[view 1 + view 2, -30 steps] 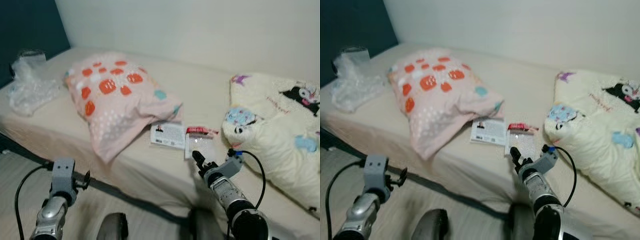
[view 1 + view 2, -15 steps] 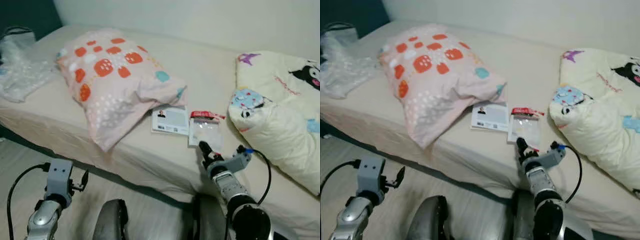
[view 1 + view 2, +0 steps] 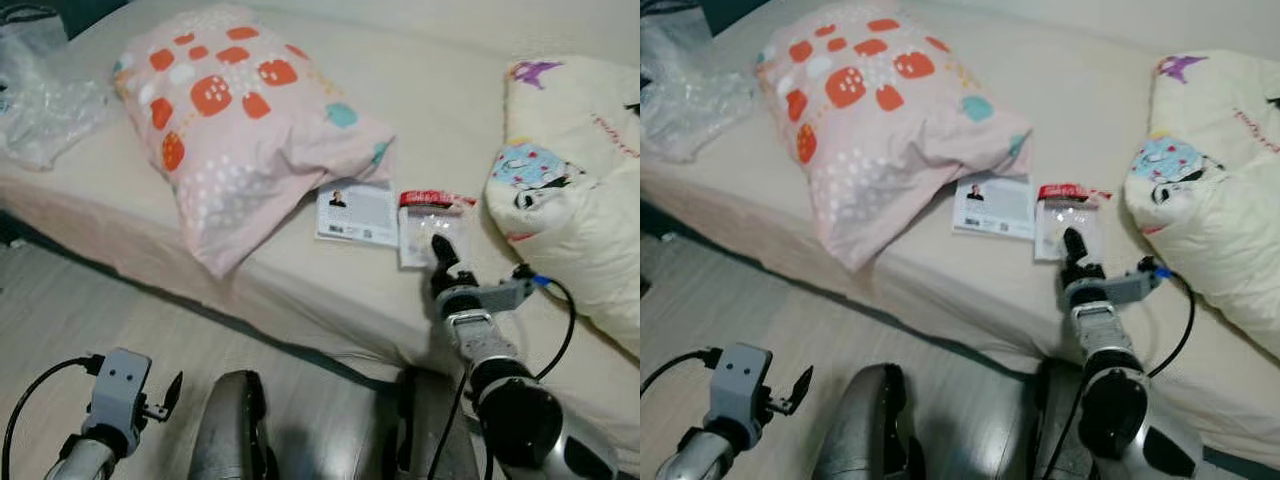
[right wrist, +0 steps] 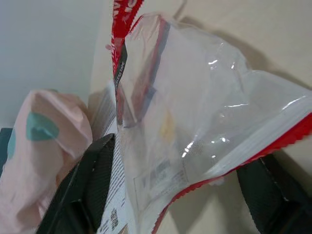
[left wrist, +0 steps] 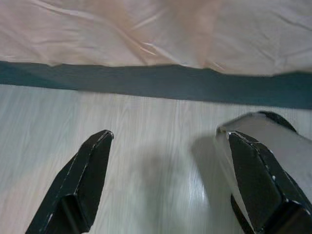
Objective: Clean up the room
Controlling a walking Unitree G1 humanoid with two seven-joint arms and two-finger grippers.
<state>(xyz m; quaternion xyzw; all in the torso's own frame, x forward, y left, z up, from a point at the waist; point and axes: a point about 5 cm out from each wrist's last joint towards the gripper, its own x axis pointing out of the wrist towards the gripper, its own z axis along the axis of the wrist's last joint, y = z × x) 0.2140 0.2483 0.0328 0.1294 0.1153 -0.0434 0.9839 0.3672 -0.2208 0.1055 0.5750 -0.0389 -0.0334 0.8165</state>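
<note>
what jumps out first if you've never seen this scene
The pink pillow with orange spots, lying on the bed, catches the eye first. Next is the right gripper, fingers open, reaching over the clear red-edged bag beside a white book near the bed's front edge. A cream cartoon blanket is heaped on the right.

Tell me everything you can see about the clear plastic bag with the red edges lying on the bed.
The plastic bag is a small, empty-looking pouch of shiny, crinkled clear film with red strips along two ends. It lies flat on the bed near its edge, beside a white book. The right gripper is over it, fingers open, one on either side.
</note>
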